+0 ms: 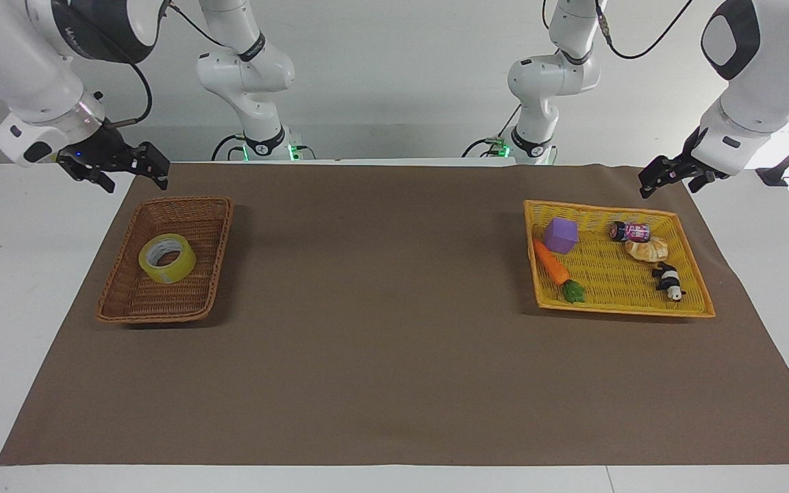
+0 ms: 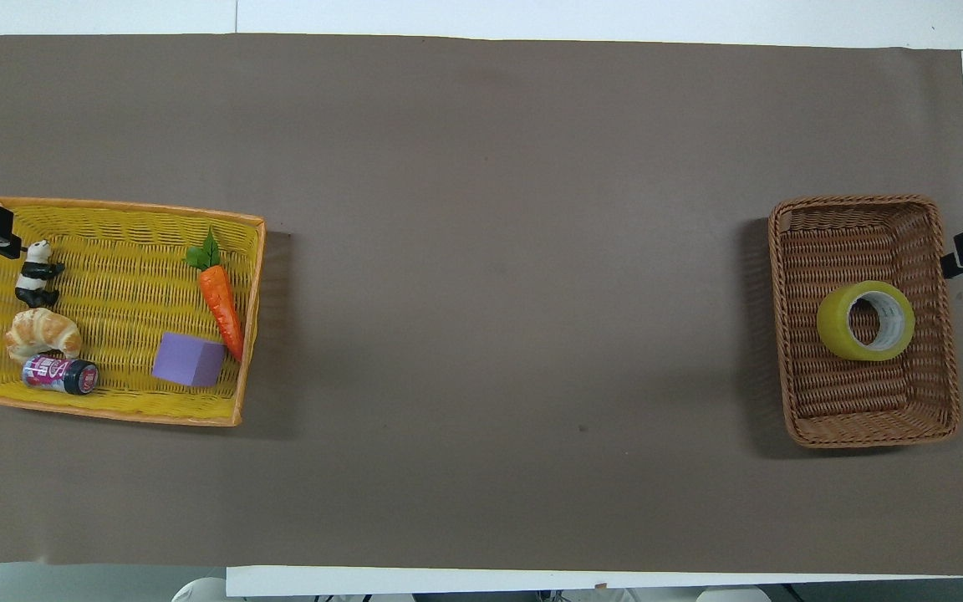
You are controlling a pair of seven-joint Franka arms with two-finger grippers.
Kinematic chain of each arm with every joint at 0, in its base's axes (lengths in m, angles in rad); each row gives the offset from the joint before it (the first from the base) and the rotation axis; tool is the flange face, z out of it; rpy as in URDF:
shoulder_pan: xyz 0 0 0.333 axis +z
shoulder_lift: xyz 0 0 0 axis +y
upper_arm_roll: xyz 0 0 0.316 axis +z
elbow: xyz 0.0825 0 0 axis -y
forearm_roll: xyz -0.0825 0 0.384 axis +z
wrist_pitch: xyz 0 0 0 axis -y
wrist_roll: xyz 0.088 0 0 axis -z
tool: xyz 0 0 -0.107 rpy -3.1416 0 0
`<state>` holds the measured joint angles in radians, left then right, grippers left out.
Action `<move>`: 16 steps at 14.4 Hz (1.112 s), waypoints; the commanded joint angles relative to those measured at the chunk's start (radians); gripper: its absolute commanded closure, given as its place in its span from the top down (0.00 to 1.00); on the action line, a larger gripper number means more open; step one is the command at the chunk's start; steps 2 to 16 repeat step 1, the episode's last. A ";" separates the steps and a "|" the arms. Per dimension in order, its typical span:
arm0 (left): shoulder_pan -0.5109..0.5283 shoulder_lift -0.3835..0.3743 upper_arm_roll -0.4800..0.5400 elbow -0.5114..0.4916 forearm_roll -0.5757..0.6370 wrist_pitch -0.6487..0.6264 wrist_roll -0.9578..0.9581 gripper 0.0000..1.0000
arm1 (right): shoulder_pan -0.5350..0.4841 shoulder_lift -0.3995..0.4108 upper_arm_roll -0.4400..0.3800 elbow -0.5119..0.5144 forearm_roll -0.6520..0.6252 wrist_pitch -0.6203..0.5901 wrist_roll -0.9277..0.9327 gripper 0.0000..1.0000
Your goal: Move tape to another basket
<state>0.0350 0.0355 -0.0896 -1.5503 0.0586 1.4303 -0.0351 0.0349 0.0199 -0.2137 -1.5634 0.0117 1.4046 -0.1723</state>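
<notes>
Where brown mat (image 1: 394,342) covers white table (image 1: 24,274), tape (image 1: 167,258) sits in basket (image 1: 135,301); both grippers' state: open.

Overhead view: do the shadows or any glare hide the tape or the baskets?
Overhead view: soft shadows fall beside the brown basket and the yellow tray; the tape reads clearly, no glare. Facing view: even light, only faint shadows beside both baskets.

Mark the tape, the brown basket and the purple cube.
tape (image 1: 168,258), facing view, on its yellow outer wall.
brown basket (image 1: 222,239), facing view, on its braided rim.
purple cube (image 2: 188,359), overhead view, on its top face.
</notes>
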 commanded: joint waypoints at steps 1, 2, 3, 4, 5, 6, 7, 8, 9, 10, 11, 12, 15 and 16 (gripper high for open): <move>0.003 -0.028 -0.001 -0.031 0.014 0.019 0.011 1.00 | 0.034 -0.035 -0.013 -0.040 -0.019 0.011 0.014 1.00; 0.003 -0.028 -0.001 -0.031 0.014 0.019 0.011 1.00 | 0.034 -0.035 -0.013 -0.040 -0.019 0.011 0.014 1.00; 0.003 -0.028 -0.001 -0.031 0.014 0.019 0.011 1.00 | 0.034 -0.035 -0.013 -0.040 -0.019 0.011 0.014 1.00; 0.003 -0.028 -0.001 -0.031 0.014 0.019 0.011 1.00 | 0.034 -0.035 -0.013 -0.040 -0.019 0.011 0.014 1.00; 0.003 -0.028 -0.001 -0.031 0.014 0.019 0.011 1.00 | 0.034 -0.035 -0.013 -0.040 -0.019 0.011 0.014 1.00; 0.003 -0.028 -0.001 -0.031 0.014 0.019 0.011 1.00 | 0.034 -0.035 -0.013 -0.040 -0.019 0.011 0.014 1.00; 0.003 -0.028 -0.001 -0.031 0.014 0.019 0.011 1.00 | 0.034 -0.035 -0.013 -0.040 -0.019 0.011 0.014 1.00; 0.003 -0.028 -0.001 -0.031 0.014 0.019 0.011 1.00 | 0.034 -0.035 -0.013 -0.040 -0.019 0.011 0.014 1.00; 0.003 -0.028 -0.001 -0.031 0.014 0.019 0.011 1.00 | 0.034 -0.035 -0.013 -0.040 -0.019 0.011 0.014 1.00; 0.003 -0.028 -0.001 -0.031 0.014 0.019 0.011 1.00 | 0.034 -0.035 -0.013 -0.040 -0.019 0.011 0.014 1.00; 0.003 -0.028 -0.001 -0.031 0.014 0.019 0.011 1.00 | 0.034 -0.035 -0.013 -0.040 -0.019 0.011 0.014 1.00; 0.003 -0.028 -0.001 -0.031 0.014 0.019 0.011 1.00 | 0.034 -0.035 -0.013 -0.040 -0.019 0.011 0.014 1.00; 0.003 -0.028 -0.001 -0.031 0.014 0.019 0.011 1.00 | 0.034 -0.035 -0.013 -0.040 -0.019 0.011 0.014 1.00; 0.003 -0.028 -0.001 -0.031 0.014 0.019 0.011 1.00 | 0.034 -0.035 -0.013 -0.040 -0.019 0.011 0.014 1.00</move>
